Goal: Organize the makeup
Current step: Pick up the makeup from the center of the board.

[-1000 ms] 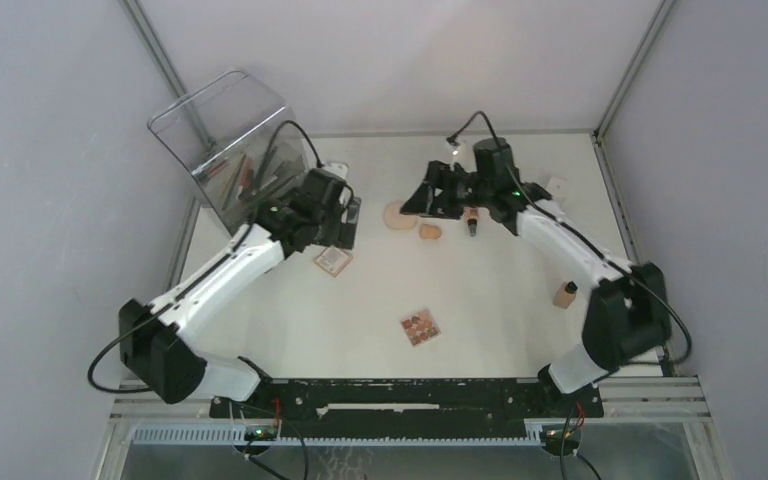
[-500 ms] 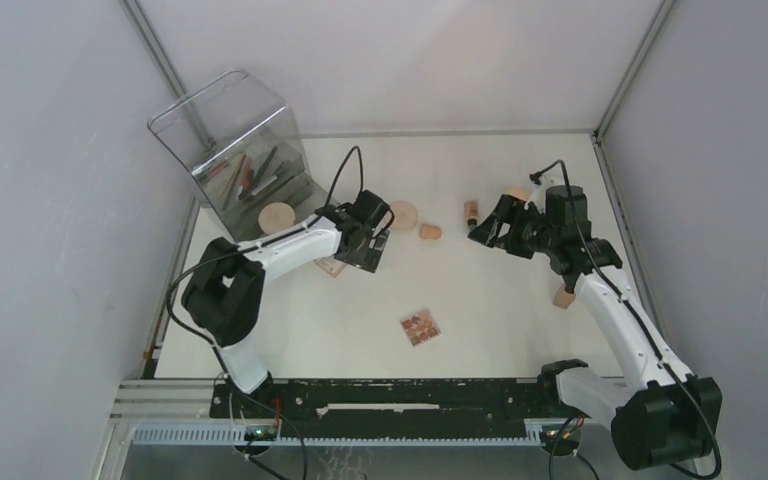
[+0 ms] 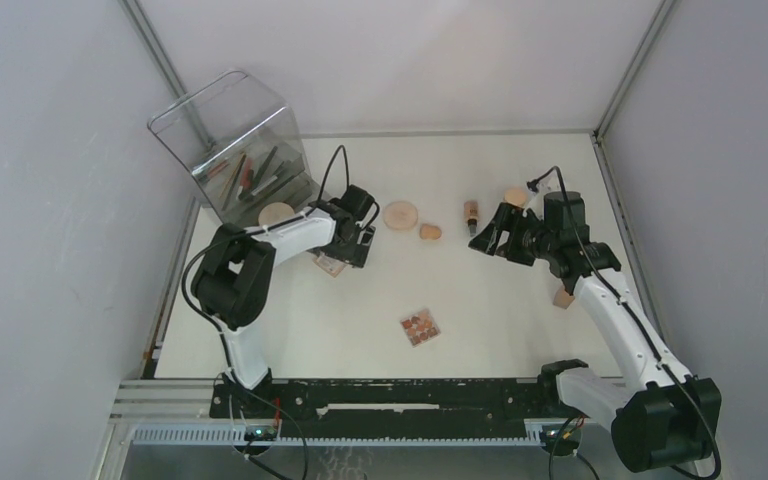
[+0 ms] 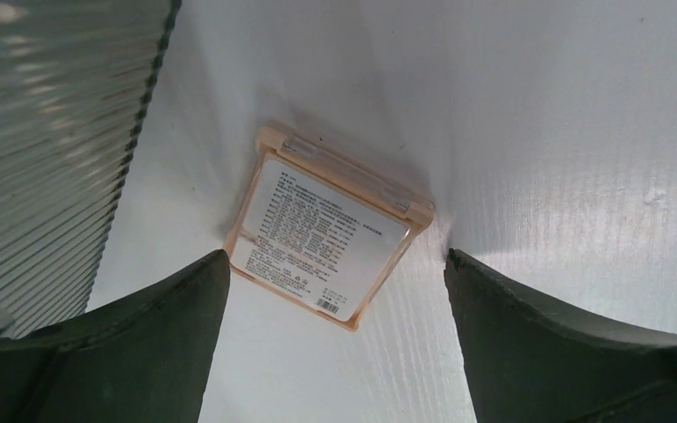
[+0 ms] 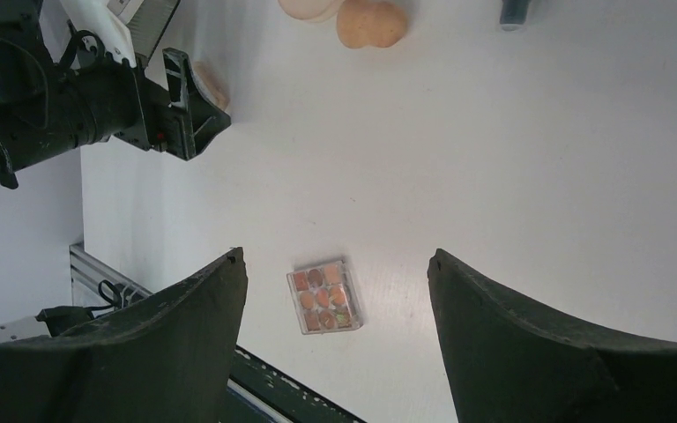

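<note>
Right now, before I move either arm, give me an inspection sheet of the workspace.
Surface: white table, no spills seen.
Job's things: face-down compact; eyeshadow palette; left powder disc; centre powder disc; sponge; small bottle; peach piece; tan bottle beside the right arm; pencils and brushes inside the clear organizer.
Clutter: nothing seen.
Grippers: left gripper open above the compact; right gripper open, empty.
Cables: black cable looping over each wrist.
Surroundings: grey walls, metal frame posts.
</note>
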`<state>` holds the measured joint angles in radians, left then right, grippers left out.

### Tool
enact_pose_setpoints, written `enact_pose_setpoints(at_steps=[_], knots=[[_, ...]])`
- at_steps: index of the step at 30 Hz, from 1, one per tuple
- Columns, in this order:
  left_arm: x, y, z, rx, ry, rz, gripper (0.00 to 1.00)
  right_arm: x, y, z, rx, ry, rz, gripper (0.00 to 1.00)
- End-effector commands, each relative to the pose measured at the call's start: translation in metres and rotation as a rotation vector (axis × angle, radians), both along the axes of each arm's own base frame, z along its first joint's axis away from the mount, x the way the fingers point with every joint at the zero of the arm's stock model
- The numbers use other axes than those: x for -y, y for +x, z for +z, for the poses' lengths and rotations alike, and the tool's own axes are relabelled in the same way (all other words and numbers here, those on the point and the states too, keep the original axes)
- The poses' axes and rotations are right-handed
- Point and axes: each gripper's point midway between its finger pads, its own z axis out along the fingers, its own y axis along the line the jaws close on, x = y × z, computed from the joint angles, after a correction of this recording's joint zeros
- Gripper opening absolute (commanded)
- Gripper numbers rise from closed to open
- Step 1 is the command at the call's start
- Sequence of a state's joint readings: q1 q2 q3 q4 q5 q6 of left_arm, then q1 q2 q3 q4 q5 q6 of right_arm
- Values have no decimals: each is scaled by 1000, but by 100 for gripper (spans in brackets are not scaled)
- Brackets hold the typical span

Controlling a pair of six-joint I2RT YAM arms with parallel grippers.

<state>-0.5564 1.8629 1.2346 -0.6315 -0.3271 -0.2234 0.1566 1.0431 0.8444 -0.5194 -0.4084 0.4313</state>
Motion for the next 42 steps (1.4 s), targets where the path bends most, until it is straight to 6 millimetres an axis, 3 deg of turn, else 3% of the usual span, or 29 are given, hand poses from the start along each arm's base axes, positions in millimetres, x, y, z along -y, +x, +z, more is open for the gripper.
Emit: enact_pose_setpoints(at_steps=[1,11,18,20,23,28,37,42], knots=[[12,9,4,-8,-49,-63,94,-4,5,6,35,24,22,82],[40,-10,-12,-119,-196,-127,90,-5,6,4,25,28,21,82],[95,-36,5,-115,-285,-226,90,-9,11,8,33,59,15,82],[91,-30,15,-66,-259,-209,91,-9,10,7,29,59,17,82],[64,-11,34,42,-191,-147,94,-8,8,4,21,46,22,82],[26,8,41,104,-162,50,92,-5,6,0,17,27,20,82],[36,-7,61,376,-254,657,92,-13,8,-4,1,63,40,82],[16,-9,61,456,-161,943,98,-14,0,-3,-1,47,75,82]])
